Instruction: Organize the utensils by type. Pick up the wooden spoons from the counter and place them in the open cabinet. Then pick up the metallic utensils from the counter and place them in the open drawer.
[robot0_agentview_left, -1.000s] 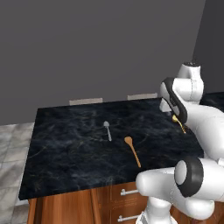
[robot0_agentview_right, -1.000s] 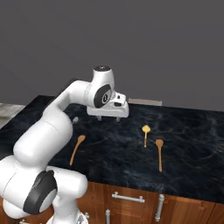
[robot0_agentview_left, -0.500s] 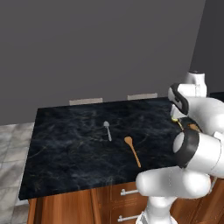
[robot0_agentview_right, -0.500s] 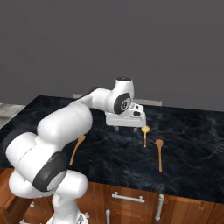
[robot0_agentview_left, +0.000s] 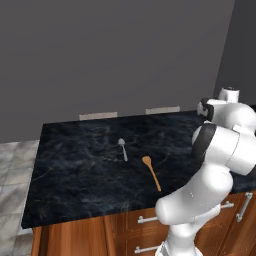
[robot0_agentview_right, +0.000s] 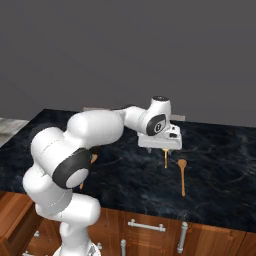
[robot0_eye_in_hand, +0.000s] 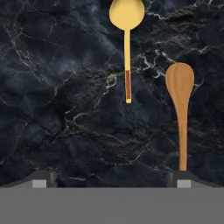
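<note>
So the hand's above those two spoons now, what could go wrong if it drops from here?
The open gripper sits off-centre: the brown wooden spoon lies by one fingertip, so that finger could land on its handle. The yellow metal spoon lies close alongside, so a wide close may nudge or catch both. Both lie flat on the hard counter, so thin handles may slip.

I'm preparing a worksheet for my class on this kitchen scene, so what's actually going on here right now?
A white robot arm is sorting spoons on a black marble counter. Its hand hangs open above two spoons, a pale yellow metal one and an orange-brown wooden one, holding nothing. Farther along the counter lie another wooden spoon and a small metal spoon. All four spoons lie on the counter, so none has been put away yet.
</note>
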